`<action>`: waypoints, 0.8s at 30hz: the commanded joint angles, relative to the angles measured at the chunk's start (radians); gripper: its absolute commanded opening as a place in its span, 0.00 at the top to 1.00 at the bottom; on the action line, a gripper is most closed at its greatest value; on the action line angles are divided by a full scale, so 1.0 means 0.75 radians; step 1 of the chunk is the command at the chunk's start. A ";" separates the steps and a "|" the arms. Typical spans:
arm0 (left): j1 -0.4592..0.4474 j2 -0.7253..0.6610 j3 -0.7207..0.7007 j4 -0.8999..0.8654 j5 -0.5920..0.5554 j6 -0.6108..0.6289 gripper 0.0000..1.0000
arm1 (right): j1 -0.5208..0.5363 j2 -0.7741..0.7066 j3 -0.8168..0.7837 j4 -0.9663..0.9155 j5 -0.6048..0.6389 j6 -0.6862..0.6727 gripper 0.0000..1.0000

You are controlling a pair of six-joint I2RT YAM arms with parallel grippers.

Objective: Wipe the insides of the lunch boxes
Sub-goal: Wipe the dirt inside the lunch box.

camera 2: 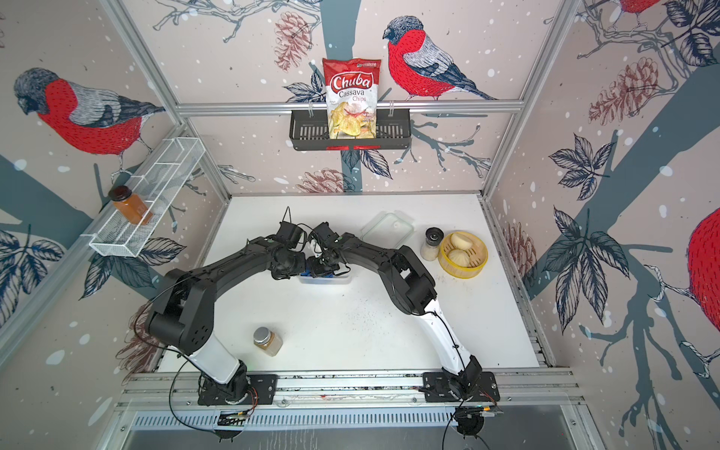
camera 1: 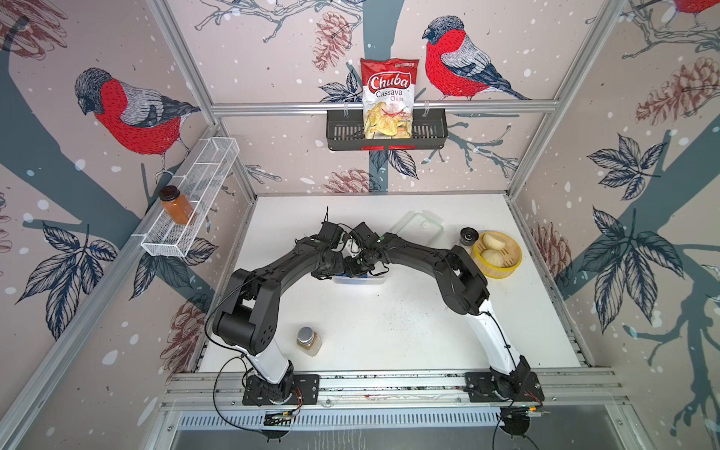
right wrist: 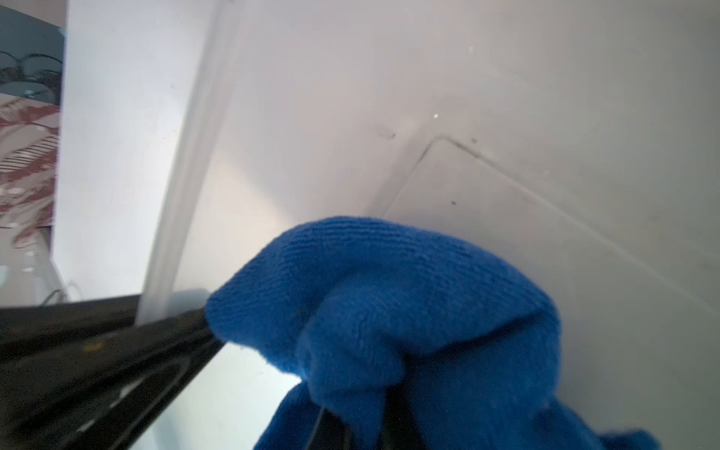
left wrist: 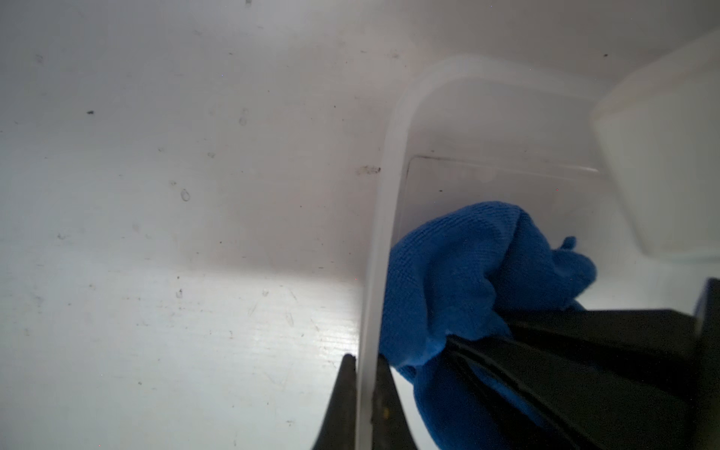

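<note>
Lunch box [camera 1: 375,279], translucent whitish, sits open near mid surface [camera 1: 389,331], w/ both arms bent over it in both top views. Left fingers [left wrist: 346,405] pinch a wall of the box, one finger outside, one inside, rim btwn them. Right fingers [left wrist: 565,374] are clamped on a bunched blue cloth [left wrist: 467,272], held inside the box just beside that wall. The cloth bulges fwd over the box floor; can't tell if it touches the floor. Clear lid [camera 1: 419,228] w/ small white spot lies flat further back, apart from the box. Yellow steamer basket [camera 1: 496,255] w/ two buns stands off to the right, a shaker [camera 1: 467,237] just beside it. Small spice jar [camera 1: 309,342] sits near the front, by the left arm.
</note>
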 commanded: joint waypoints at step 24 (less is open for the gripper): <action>0.002 -0.001 0.011 0.093 -0.093 -0.036 1.00 | 0.001 -0.103 0.017 -0.658 0.796 -0.213 1.00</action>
